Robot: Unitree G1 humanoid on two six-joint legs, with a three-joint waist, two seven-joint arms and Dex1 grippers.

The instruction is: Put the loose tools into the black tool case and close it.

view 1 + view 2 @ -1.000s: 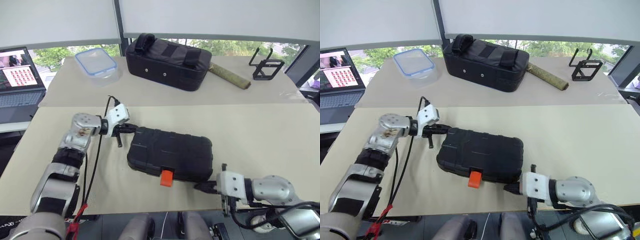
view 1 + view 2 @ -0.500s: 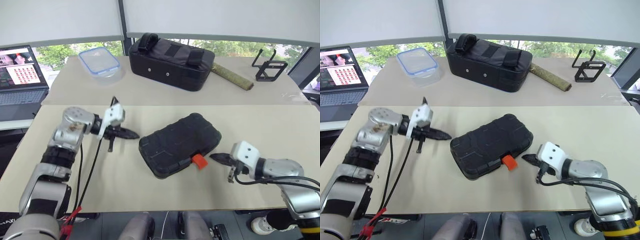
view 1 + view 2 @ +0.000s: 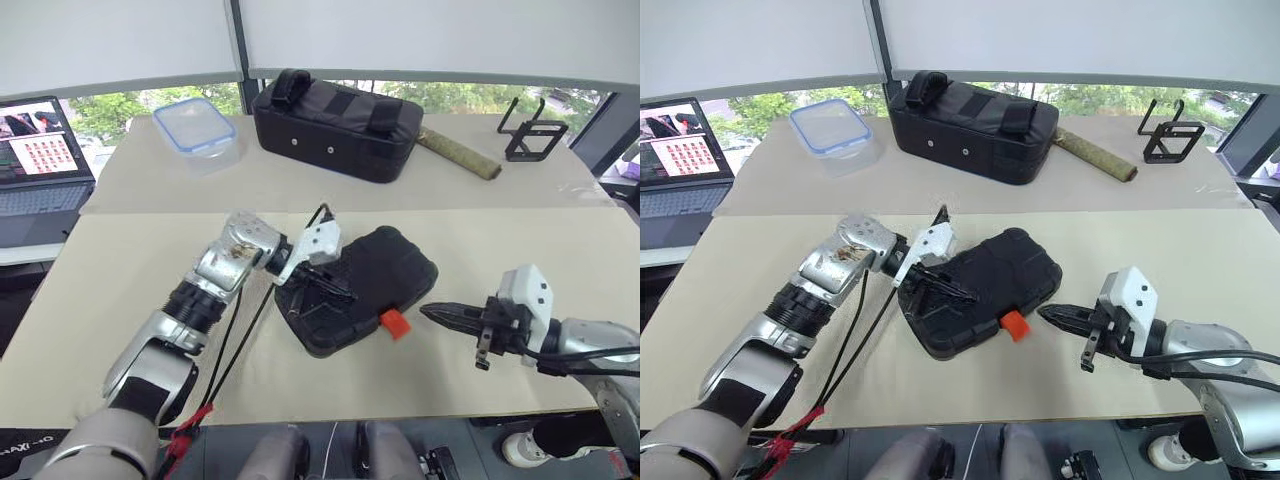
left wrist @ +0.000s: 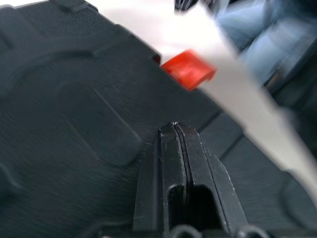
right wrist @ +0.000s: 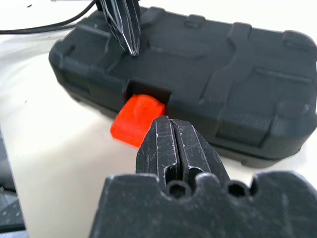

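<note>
On the front table (image 3: 120, 300) lies the case (image 3: 390, 275), closed, with its lid up and its orange latch (image 3: 394, 323) sticking out at the front edge. Compared with a second ago, the case has turned: its long side was nearly parallel to the table edge, and now it sits at an angle, with the latch pointing toward 5 o'clock. The left gripper (image 3: 335, 290), jaws pressed together and holding nothing, has moved from the 9 o'clock end of the case onto the lid and now rests its tip there. The right gripper (image 3: 440, 314), also with jaws pressed together and empty, has come up from the table edge and points at the latch from 3 o'clock, just beside it but apart. I see no loose tools on the table. So I judge that the packing is finished and only the latch is left to be pushed in.
</note>
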